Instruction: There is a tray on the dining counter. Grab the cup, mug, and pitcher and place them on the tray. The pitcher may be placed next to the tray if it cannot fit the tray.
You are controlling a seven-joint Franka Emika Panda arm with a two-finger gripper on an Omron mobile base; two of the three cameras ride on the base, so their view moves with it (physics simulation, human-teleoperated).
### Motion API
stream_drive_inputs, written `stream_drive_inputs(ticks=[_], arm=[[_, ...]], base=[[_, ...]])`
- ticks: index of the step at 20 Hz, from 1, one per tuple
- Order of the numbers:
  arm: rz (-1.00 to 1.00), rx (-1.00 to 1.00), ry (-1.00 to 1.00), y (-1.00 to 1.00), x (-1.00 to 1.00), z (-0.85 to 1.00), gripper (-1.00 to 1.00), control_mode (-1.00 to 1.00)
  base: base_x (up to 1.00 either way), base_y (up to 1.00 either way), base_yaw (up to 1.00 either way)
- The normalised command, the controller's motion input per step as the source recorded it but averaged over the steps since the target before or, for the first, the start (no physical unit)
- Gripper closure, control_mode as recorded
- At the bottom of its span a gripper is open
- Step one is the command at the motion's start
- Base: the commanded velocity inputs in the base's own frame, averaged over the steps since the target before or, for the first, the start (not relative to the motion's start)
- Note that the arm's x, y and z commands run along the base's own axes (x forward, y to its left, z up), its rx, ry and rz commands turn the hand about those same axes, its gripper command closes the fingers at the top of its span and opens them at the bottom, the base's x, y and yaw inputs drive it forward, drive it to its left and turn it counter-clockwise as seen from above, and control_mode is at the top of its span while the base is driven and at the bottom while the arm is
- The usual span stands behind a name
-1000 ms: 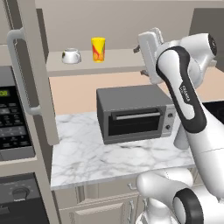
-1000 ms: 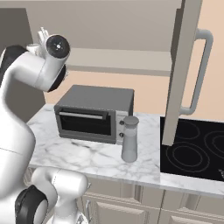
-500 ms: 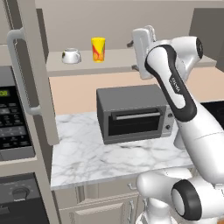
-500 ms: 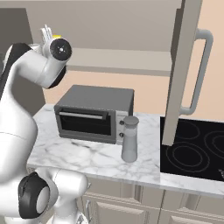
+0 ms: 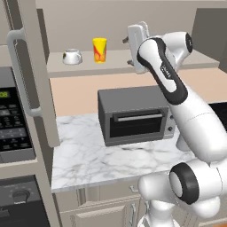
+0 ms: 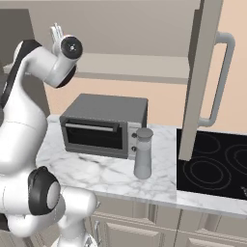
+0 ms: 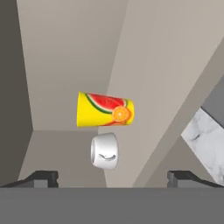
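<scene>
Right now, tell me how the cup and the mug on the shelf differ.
The cup is taller and bright yellow with a fruit print; the mug is squat and white with dark marks. The cup stands nearer the gripper, the mug farther left. Both stand upright on the same shelf, untouched.

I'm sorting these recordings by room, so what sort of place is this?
A rendered home kitchen: a toaster oven on a marble counter, a black cooktop beside it, and cabinet doors above.
</scene>
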Motion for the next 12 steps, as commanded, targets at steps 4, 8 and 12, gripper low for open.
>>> stream_drive_inputs(ticks=[4,8,12], arm=[[0.00,0.00,0.00,0.07,0.46,0.00,-1.00,-1.00],[0.00,0.00,0.00,0.14,0.42,0.00,-1.00,-1.00],[0.00,0.00,0.00,0.19,0.38,0.00,-1.00,-1.00]], base=[[0.00,0.00,0.00],[0.00,0.00,0.00],[0.00,0.00,0.00]])
